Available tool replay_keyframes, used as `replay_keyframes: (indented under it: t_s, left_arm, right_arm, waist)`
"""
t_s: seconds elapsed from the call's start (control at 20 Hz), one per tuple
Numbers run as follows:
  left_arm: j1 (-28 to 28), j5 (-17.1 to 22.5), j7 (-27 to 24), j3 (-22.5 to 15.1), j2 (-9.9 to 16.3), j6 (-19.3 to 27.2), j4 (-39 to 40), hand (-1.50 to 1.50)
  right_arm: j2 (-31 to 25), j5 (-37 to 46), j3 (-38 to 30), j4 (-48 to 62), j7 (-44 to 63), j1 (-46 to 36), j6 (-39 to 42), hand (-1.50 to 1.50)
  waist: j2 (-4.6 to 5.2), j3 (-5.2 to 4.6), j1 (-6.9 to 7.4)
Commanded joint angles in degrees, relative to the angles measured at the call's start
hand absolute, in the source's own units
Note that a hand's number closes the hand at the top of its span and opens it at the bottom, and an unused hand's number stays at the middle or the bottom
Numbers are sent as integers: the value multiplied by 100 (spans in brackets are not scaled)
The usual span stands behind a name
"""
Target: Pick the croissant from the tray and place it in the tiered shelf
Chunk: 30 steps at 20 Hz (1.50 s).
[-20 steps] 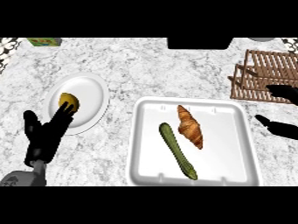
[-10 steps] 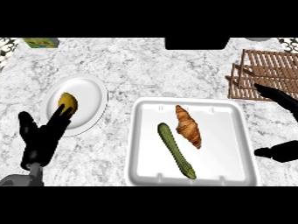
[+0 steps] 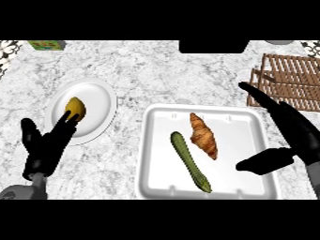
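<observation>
A brown croissant point(image 3: 204, 135) lies in the middle of the white tray point(image 3: 159, 183), with a green cucumber point(image 3: 191, 161) beside it on the left. The wooden tiered shelf point(image 3: 300, 81) stands at the back right. My right hand point(image 3: 295, 132) hovers over the tray's right edge, open, fingers stretched toward the shelf and thumb pointing left toward the croissant, a short gap apart from it. My left hand point(image 3: 46, 149) rests open at the lower left, fingers up, next to a plate.
A white plate point(image 3: 96, 115) at the left holds a yellowish-brown food item point(image 3: 75, 108). A green box point(image 3: 46, 45) sits at the back left edge. A dark object point(image 3: 213, 46) shows at the back centre. Marble counter lies between plate and tray.
My right hand has moved left and forward from beside the shelf to above the tray's right edge, thumb now over the tray. The left hand has barely shifted.
</observation>
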Motion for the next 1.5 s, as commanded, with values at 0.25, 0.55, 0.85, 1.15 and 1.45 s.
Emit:
replay_keyframes:
  t_s: [0.25,0.55,0.85,1.15,1.45]
  left_arm:
    - [-222,-161,-64,143,-180,-89,457,0]
    - [-11,-130,99,338,-86,-196,100,0]
    - [-218,-263,237,448,-177,-180,242,0]
    - [-94,-381,-4,566,-206,-465,358,0]
    - [-140,-600,440,529,-435,-253,-72,0]
  right_arm:
    - [1109,1474,700,554,1689,-814,-56,-150]
    - [1409,1753,824,895,1920,-880,565,-150]
    - [1974,2489,948,1206,2434,-1033,738,-150]
    - [2112,3220,1033,1131,2306,-401,667,-150]
    - [2663,3812,792,1854,1763,-374,288,-150]
  waist:
    - [25,-2,-16]
    - [18,1,-16]
    - [19,0,-25]
    - [18,0,-42]
    - [17,2,-26]
